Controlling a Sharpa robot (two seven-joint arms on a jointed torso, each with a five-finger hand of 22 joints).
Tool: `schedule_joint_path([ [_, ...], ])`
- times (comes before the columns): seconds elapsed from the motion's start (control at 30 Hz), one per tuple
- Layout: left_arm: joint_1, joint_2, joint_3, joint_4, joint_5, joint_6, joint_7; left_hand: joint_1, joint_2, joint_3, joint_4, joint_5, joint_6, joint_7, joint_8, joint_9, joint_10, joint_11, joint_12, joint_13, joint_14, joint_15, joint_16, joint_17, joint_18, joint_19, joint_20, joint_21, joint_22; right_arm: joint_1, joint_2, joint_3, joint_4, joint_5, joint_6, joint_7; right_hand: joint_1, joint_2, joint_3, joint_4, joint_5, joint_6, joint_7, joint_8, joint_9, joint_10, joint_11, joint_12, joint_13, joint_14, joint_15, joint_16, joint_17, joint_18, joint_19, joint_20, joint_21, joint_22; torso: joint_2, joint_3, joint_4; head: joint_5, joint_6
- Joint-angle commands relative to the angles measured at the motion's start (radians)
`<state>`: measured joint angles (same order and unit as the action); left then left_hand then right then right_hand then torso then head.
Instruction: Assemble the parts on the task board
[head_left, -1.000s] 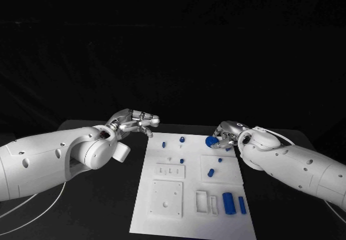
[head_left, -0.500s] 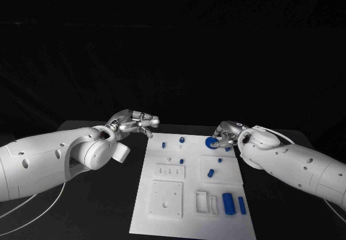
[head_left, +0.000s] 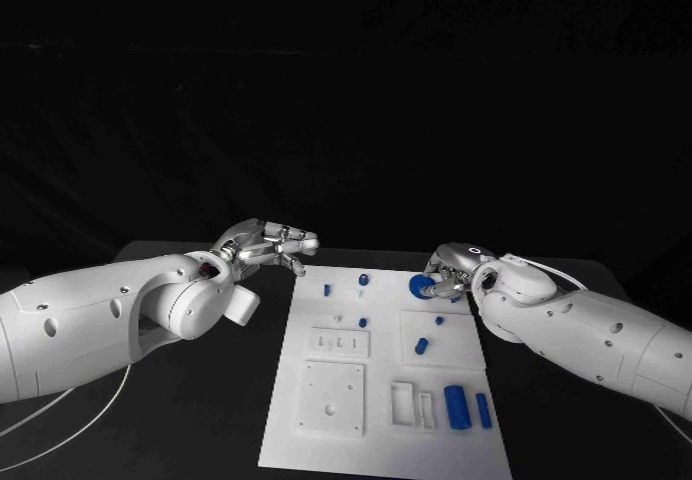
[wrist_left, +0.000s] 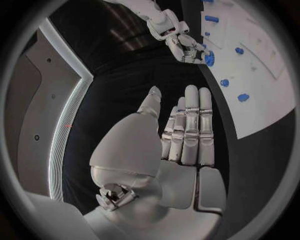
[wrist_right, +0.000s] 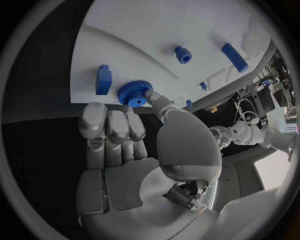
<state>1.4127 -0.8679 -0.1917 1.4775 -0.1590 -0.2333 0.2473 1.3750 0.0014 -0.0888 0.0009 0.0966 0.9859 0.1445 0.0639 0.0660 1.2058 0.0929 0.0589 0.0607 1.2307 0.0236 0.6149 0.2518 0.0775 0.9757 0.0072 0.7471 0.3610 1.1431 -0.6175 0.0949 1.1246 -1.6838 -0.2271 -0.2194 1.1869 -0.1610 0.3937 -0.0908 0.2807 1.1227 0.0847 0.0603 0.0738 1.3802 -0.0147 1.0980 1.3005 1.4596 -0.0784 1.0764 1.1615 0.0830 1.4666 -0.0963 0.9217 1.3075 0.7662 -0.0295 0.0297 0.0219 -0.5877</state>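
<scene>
The white task board (head_left: 335, 440) lies in the middle of the black table, with small blue parts on it. My right hand (head_left: 453, 268) hovers at the board's far right corner. It pinches a blue toothed wheel (head_left: 420, 287) between thumb and fingertips; the wheel (wrist_right: 134, 93) sits just past the thumb tip (wrist_right: 152, 98), low over the board's edge. The left wrist view catches the same wheel (wrist_left: 209, 59) at the right hand (wrist_left: 180, 42). My left hand (head_left: 270, 244) hangs off the board's far left corner, fingers (wrist_left: 191, 125) nearly straight and close together, holding nothing.
Blue pegs (head_left: 329, 289) (head_left: 365, 280) stand at the board's far end, and a small cylinder (head_left: 421, 346) lies mid-board. Two long blue bars (head_left: 457, 406) (head_left: 483, 410) lie near the right front, beside white recessed blocks (head_left: 333, 397). Black table borders the board on both sides.
My right hand has barely moved with the toothed wheel. The left hand has stayed where it was.
</scene>
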Motion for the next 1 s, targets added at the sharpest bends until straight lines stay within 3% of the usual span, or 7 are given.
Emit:
schedule_joint_path([
  [0.03,0.001,0.001,0.000,0.002,-0.003,0.012,0.004,0.005,0.007,0.001,-0.008,0.005,-0.004,-0.001,-0.001,0.001,-0.009,-0.001,0.003,0.001,-0.009,0.001,0.005,-0.002,-0.001,-0.007,-0.001,0.004,0.001,-0.011,-0.001,-0.010,0.029,-0.116,-0.035,-0.045,0.000,-0.005,0.034,-0.002,-0.027,0.018,-0.006,0.003,0.003,0.012,0.000,0.000,-0.001,0.002,-0.006,0.003,-0.004,-0.010,0.038,-0.007,0.007,0.114,0.000,0.0009,0.0005,-0.002,0.000],
  [0.1,0.001,0.001,0.000,0.001,-0.003,0.012,0.004,0.005,0.007,0.001,-0.008,0.005,-0.004,-0.001,-0.001,0.001,-0.009,-0.001,0.003,0.001,-0.009,0.001,0.005,-0.002,-0.001,-0.007,-0.001,0.004,0.001,-0.011,-0.002,-0.011,0.046,-0.132,-0.056,-0.052,-0.003,-0.001,0.036,0.006,-0.119,0.021,-0.007,0.003,0.003,0.016,0.001,0.002,0.000,0.003,-0.006,0.004,-0.004,-0.011,0.039,-0.007,0.011,0.115,-0.001,0.0010,0.0000,-0.001,0.000],
  [0.13,0.001,0.001,0.000,0.001,-0.003,0.012,0.005,0.005,0.007,0.001,-0.008,0.005,-0.004,-0.001,-0.001,0.001,-0.009,-0.001,0.003,0.001,-0.009,0.001,0.005,-0.002,-0.001,-0.007,-0.001,0.004,0.001,-0.011,-0.004,-0.011,0.056,-0.139,-0.066,-0.056,-0.001,-0.003,0.038,0.009,-0.123,0.022,-0.008,0.003,0.003,0.017,0.001,0.003,0.001,0.003,-0.006,0.004,-0.005,-0.011,0.039,-0.007,0.012,0.115,-0.001,0.0008,0.0000,-0.001,0.000],
  [0.43,0.001,-0.001,-0.001,-0.001,-0.004,0.011,0.006,0.005,0.008,0.000,-0.010,0.006,-0.003,-0.001,0.000,0.001,-0.009,-0.001,0.003,0.001,-0.009,0.001,0.005,-0.002,-0.001,-0.008,-0.001,0.005,0.001,-0.011,-0.021,-0.013,0.146,-0.173,-0.128,-0.081,0.000,-0.014,0.055,0.027,-0.124,0.032,-0.011,0.003,0.004,0.021,-0.001,0.003,0.002,0.002,-0.008,0.004,-0.010,-0.013,0.041,-0.010,0.023,0.117,-0.002,-0.0008,-0.0007,0.003,0.004],
  [0.7,0.001,0.000,-0.001,-0.004,-0.005,0.010,0.006,0.005,0.008,0.000,-0.010,0.006,-0.003,-0.001,0.000,0.001,-0.009,-0.001,0.003,0.001,-0.009,0.001,0.005,-0.002,-0.001,-0.008,-0.001,0.005,0.001,-0.011,-0.014,-0.013,0.215,-0.180,-0.142,-0.085,0.000,-0.018,0.058,0.036,-0.126,0.031,-0.011,0.002,0.003,0.022,-0.001,0.000,0.001,0.002,-0.009,0.003,-0.013,-0.014,0.041,-0.011,0.021,0.116,0.000,-0.0015,0.0009,-0.002,0.009],
  [0.8,0.001,0.001,-0.001,-0.004,-0.005,0.010,0.006,0.005,0.008,0.000,-0.010,0.006,-0.003,-0.001,0.000,0.001,-0.009,-0.001,0.003,0.001,-0.009,0.001,0.005,-0.002,-0.001,-0.008,-0.001,0.005,0.001,-0.011,0.002,-0.014,0.227,-0.185,-0.143,-0.085,0.000,-0.018,0.058,0.037,-0.125,0.030,-0.010,0.003,0.003,0.022,0.000,-0.001,0.001,0.002,-0.009,0.002,-0.014,-0.014,0.041,-0.010,0.021,0.116,0.000,-0.0009,0.0018,-0.001,0.010],
  [1.0,0.001,0.003,-0.001,-0.001,-0.005,0.011,0.006,0.007,0.009,-0.001,-0.011,0.006,-0.003,-0.001,-0.001,0.001,-0.008,-0.001,0.003,0.001,-0.009,0.001,0.005,-0.002,-0.001,-0.008,-0.001,0.006,0.001,-0.011,0.044,-0.023,0.216,-0.190,-0.142,-0.084,0.000,-0.018,0.057,0.038,-0.123,0.030,-0.010,0.003,0.003,0.022,0.000,-0.002,0.000,0.002,-0.009,0.001,-0.015,-0.015,0.041,-0.010,0.021,0.116,0.001,-0.0033,0.0052,-0.003,0.012],
])
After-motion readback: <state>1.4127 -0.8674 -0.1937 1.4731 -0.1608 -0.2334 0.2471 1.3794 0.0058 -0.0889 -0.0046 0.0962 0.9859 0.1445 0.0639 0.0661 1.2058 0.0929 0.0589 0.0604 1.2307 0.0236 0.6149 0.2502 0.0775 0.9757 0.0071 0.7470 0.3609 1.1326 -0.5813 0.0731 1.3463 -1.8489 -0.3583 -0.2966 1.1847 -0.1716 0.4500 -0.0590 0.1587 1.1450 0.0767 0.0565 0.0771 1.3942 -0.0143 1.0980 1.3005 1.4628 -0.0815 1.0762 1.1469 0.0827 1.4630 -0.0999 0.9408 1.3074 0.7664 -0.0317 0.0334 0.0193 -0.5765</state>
